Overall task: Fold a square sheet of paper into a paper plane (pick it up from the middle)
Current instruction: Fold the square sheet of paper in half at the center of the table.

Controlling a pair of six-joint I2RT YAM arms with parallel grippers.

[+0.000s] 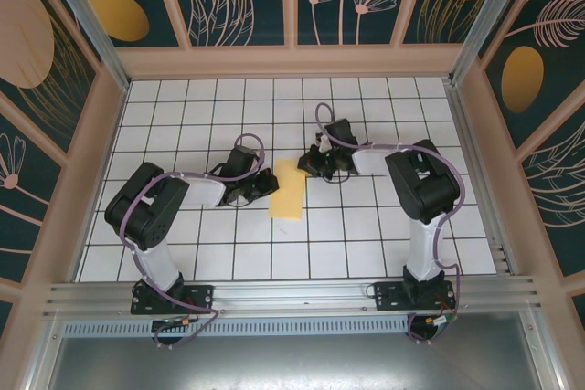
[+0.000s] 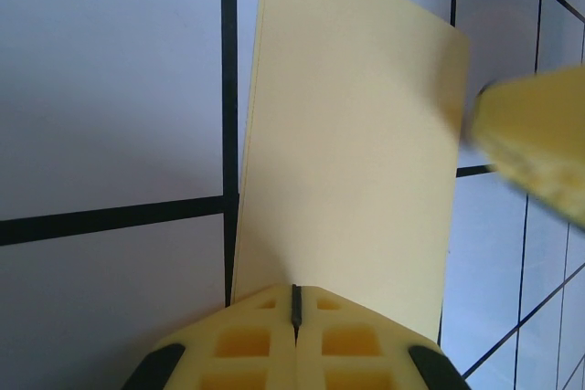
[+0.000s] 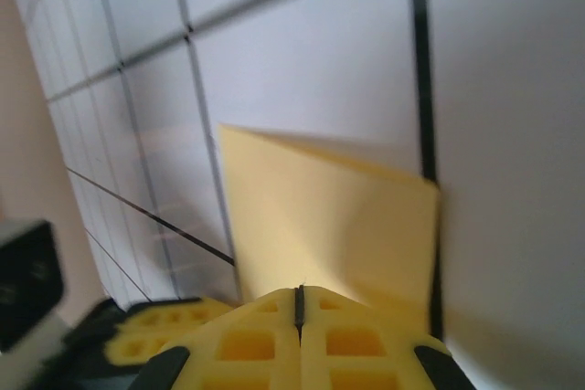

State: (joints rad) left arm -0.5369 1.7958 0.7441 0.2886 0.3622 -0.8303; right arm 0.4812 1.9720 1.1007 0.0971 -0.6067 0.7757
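Square sheet of paper (image 1: 287, 189), apparently folded in half to a narrow rectangle, lies on the counter (image 1: 366, 235) between both hands. Left hand (image 2: 295, 303) and right hand (image 3: 299, 303), jaws closed, meet its opposite edges, seemingly pressing rather than gripping. Judged early: nose and wing folds remain.

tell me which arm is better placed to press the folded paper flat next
Left, probably: the left gripper, shut, meets the square sheet of paper mid-edge, sheet lying ahead; the right gripper sits by a corner.
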